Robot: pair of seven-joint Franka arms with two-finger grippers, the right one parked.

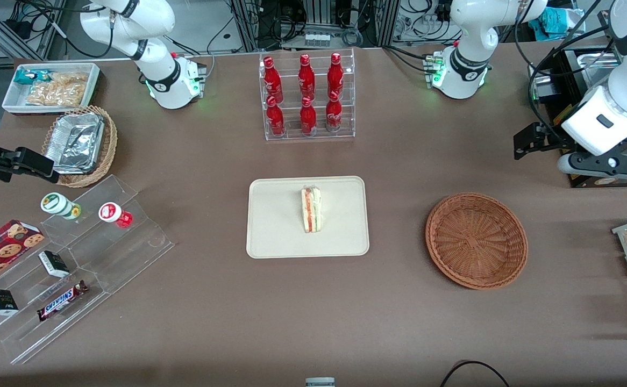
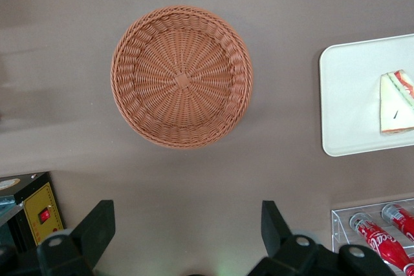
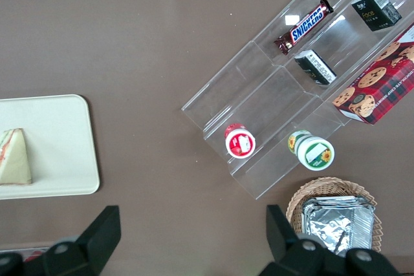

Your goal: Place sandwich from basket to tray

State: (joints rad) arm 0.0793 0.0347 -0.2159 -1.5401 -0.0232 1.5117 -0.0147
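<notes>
A wrapped sandwich (image 1: 311,209) lies on the tray (image 1: 276,236); the wicker basket (image 1: 476,240) is empty. The claw (image 2: 187,237) hovers spread, empty, near the basket. The sandwich looks light, squashy, slippery; best pinched gently across its flat bread faces.

One triangular white-bread sandwich (image 1: 311,209) is lying on one flat cream rectangular tray (image 1: 276,236); one round reddish-brown wicker basket (image 1: 476,240) is sitting empty. Six red bottles (image 1: 305,92) are standing in one clear rack. One left-arm gripper (image 2: 187,231), fingers spread, is hovering near the basket.
</notes>
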